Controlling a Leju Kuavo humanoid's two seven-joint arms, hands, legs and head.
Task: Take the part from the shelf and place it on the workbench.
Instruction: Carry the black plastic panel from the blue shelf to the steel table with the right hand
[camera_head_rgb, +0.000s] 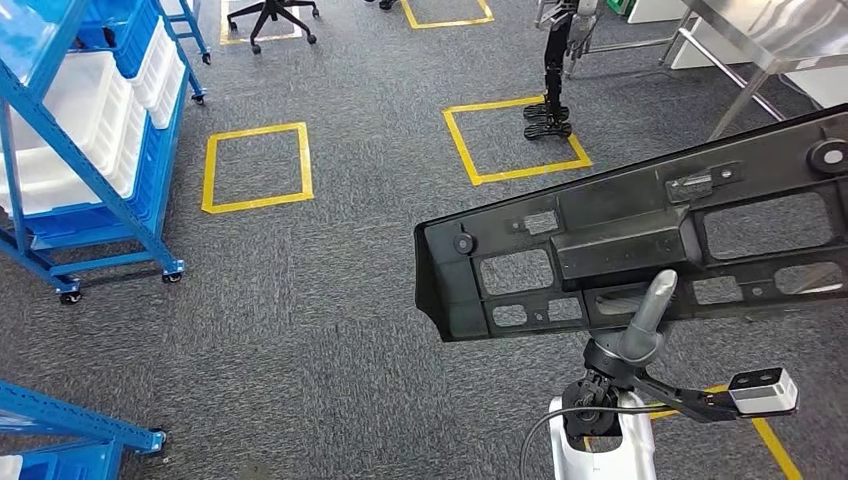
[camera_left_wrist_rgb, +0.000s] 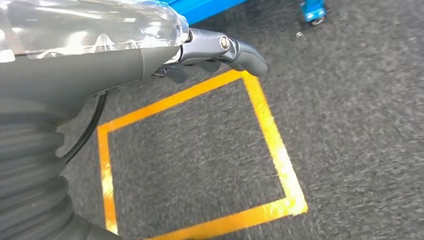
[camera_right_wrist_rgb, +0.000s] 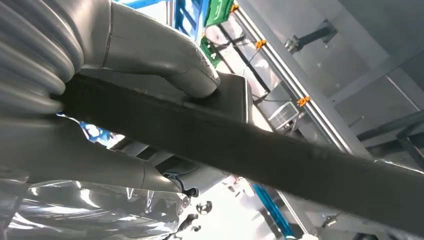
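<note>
The right hand (camera_head_rgb: 640, 335) clamps the part (camera_head_rgb: 640, 235) at its lower edge, thumb on top, keeping it off the floor for carrying; the left hand (camera_left_wrist_rgb: 220, 50) hangs empty, fingers open.

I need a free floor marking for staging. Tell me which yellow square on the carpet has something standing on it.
The upper right square: black legged equipment stands on its far edge. The left square is bare.

No readable text, label, brand or number appears anywhere in these views. The only markings are plain yellow tape squares (camera_head_rgb: 257, 167) on the grey carpet, which carry no writing. Small green boards (camera_right_wrist_rgb: 216, 12) seen past the right hand are too blurred to make out any lettering.
</note>
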